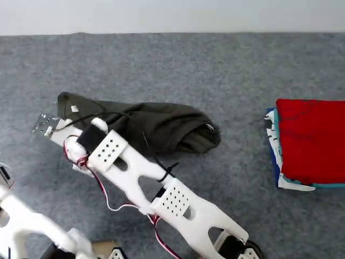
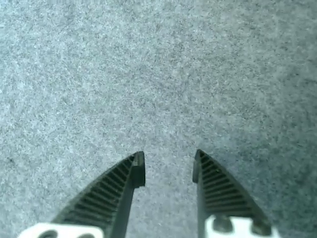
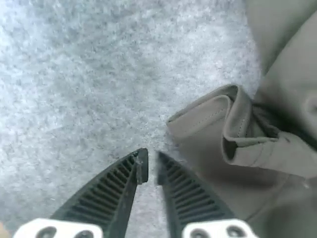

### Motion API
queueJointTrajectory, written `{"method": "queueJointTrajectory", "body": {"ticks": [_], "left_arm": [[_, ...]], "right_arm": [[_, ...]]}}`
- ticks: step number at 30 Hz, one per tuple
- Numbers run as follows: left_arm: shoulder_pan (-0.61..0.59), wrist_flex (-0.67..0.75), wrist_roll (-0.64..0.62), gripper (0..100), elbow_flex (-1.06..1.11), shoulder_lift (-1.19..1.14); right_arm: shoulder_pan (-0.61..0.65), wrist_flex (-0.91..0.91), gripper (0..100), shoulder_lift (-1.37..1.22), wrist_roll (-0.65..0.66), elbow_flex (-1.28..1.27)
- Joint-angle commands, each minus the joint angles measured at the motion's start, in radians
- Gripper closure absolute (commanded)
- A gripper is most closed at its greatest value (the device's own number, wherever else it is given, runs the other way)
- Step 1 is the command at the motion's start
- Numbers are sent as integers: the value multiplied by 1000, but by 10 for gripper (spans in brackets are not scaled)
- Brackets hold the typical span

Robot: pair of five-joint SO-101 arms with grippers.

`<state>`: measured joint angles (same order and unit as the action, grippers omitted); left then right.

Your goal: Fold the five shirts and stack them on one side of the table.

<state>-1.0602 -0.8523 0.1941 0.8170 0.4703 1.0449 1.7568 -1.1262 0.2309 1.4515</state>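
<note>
While the right hand hovers, olive shirt lies beside it.

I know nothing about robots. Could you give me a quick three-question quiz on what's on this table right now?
1. True or false: the dark olive shirt lies folded on the stack of shirts.
2. What colour is the shirt on top of that stack? A red, B yellow, C green.
3. What does the left gripper hold?
Key: 1 false, it lies bunched on the grey table, apart from the stack. 2 A. 3 Nothing; its jaws stand open over bare table.
</note>
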Motion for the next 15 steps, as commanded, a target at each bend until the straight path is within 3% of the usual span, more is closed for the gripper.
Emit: {"method": "queueJointTrajectory", "body": {"ticks": [1,15], "left_arm": [[0,28,14,834,2,41],[-8,28,17,834,4,41]], "right_arm": [[7,27,788,88,-78,5],[-77,-130,823,-120,-107,5]]}}
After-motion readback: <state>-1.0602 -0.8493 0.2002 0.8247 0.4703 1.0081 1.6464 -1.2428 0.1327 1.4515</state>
